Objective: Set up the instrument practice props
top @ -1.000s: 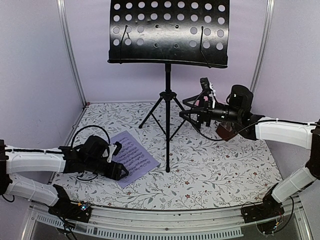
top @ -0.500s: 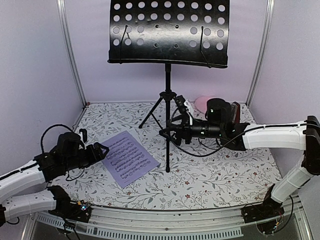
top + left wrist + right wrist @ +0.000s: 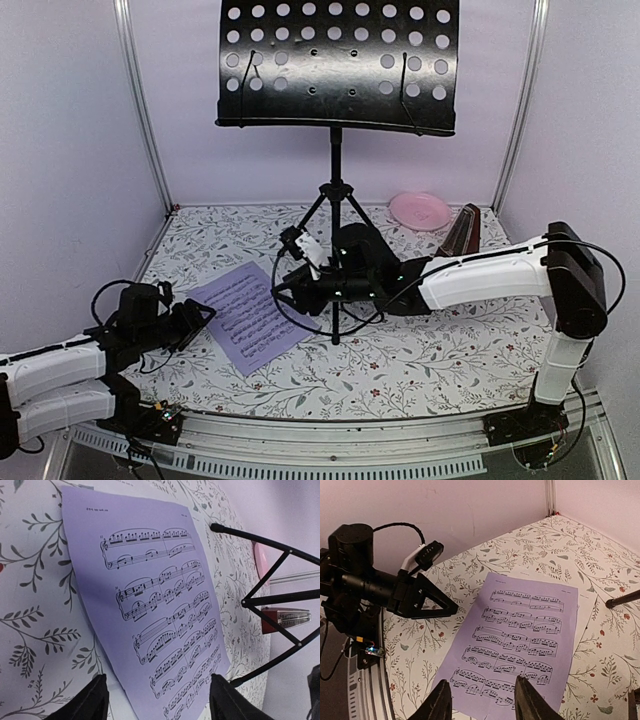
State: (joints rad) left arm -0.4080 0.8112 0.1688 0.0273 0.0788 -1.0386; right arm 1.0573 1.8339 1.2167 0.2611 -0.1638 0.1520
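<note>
The black perforated music stand (image 3: 340, 65) rises at the back centre on tripod legs (image 3: 335, 215). A sheet-music page (image 3: 245, 315) lies flat on the floral cloth at the left, with a second page's edge (image 3: 588, 607) showing under it. My left gripper (image 3: 205, 318) is open at the page's left edge, the page (image 3: 150, 605) just ahead of its fingertips (image 3: 95, 700). My right gripper (image 3: 285, 290) hovers open above the page's right side, the page (image 3: 520, 640) below its fingers (image 3: 440, 702). The red-brown metronome (image 3: 462, 232) stands at the back right, free of both grippers.
A pink round plate (image 3: 420, 210) lies behind the metronome by the back wall. The stand's pole and legs (image 3: 270, 600) stand just right of the page, and one foot (image 3: 622, 600) lies near its far corner. Side walls close in the table.
My right arm has swung left from the metronome at the right across to the page, its jaws narrowing. My left gripper has pulled back from on top of the page to its left edge.
</note>
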